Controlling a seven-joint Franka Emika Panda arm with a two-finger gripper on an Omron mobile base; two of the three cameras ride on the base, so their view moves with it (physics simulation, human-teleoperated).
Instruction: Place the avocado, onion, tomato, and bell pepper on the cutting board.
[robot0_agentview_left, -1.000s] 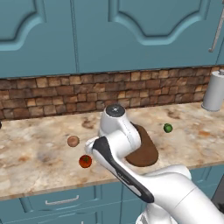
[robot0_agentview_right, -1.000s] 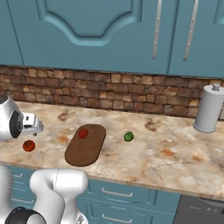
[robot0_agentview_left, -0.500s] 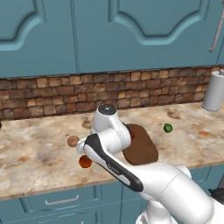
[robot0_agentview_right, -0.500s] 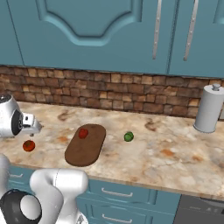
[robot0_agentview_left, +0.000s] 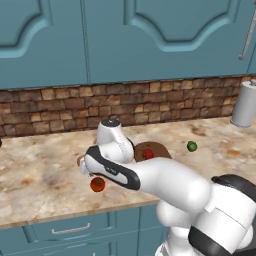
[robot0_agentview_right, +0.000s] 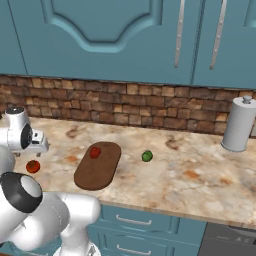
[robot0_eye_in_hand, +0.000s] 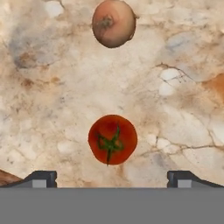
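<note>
Left base view: shows the arm bent low across the counter (robot0_agentview_left: 35, 175), hand toward 9 o'clock of the cutting board (robot0_agentview_left: 161, 148). Hides half the board and most of the onion (robot0_agentview_left: 79, 160), a tan sliver at the arm's 9 o'clock edge. Leaves the tomato (robot0_agentview_left: 97, 184) clear, at 5 o'clock of the onion, well apart from the board. Puts a second red fruit (robot0_agentview_left: 148, 154) on the board and the avocado (robot0_agentview_left: 191, 146) on bare counter at the board's 3 o'clock. Has a paper towel roll (robot0_agentview_left: 245, 104) at far 3 o'clock.

Right base view: gives the whole board, a dark oval, unblocked. Same red fruit on its 11 o'clock end, avocado near at 3 o'clock, tomato off at 9 o'clock, under the hand.

Hand view: looks straight down at the counter. Gripper (robot0_eye_in_hand: 113, 178) spread wide, holding nothing, finger tips at 7 and 5 o'clock. Tomato centred just above the gap, untouched, green stem up. Onion at 12 o'clock, apart from it, seen whole here.

Count: one avocado, one onion, two red fruits, one board, one roll. One piece on the board, three off.

Against a second ago: arm swung away from over the board toward 9 o'clock and lower, now covering the onion in the left view. Nothing on the counter moved. Jaws as wide as before.
</note>
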